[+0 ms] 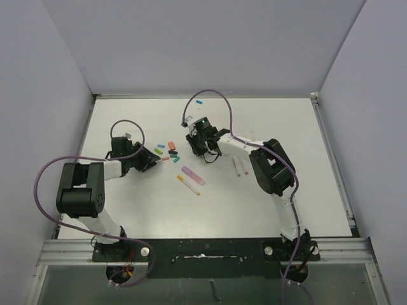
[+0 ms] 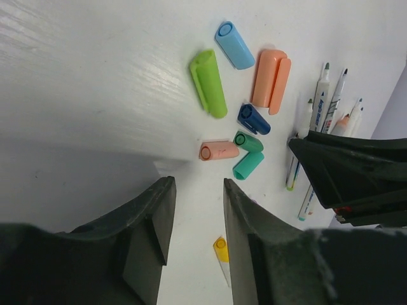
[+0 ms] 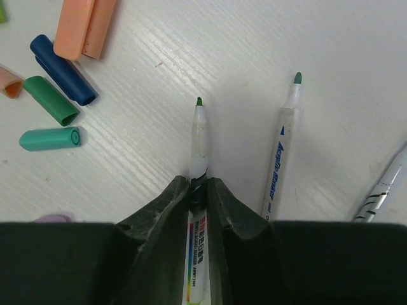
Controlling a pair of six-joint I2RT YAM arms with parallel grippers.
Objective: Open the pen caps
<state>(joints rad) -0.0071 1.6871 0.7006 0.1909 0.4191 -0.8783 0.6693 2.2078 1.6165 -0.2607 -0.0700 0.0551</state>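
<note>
Several loose pen caps lie in a cluster: a light green cap (image 2: 208, 82), a light blue cap (image 2: 234, 44), a wide orange cap (image 2: 271, 76), a dark blue cap (image 2: 253, 119), a salmon cap (image 2: 218, 150) and two teal-green caps (image 2: 248, 165). My left gripper (image 2: 198, 190) stands open just short of them, with nothing between its fingers. My right gripper (image 3: 198, 184) is shut on a white pen (image 3: 199, 143) whose bare green tip points away from the gripper. In the top view the caps (image 1: 169, 152) lie between the left gripper (image 1: 151, 160) and the right gripper (image 1: 196, 145).
An uncapped white pen (image 3: 280, 159) lies beside the held one. A lilac highlighter (image 1: 193, 175) and a yellow-ended pen (image 1: 188, 185) lie nearer the arms. Two pens (image 1: 236, 166) rest to the right. One blue cap (image 1: 200, 101) sits far back. Walls enclose three sides.
</note>
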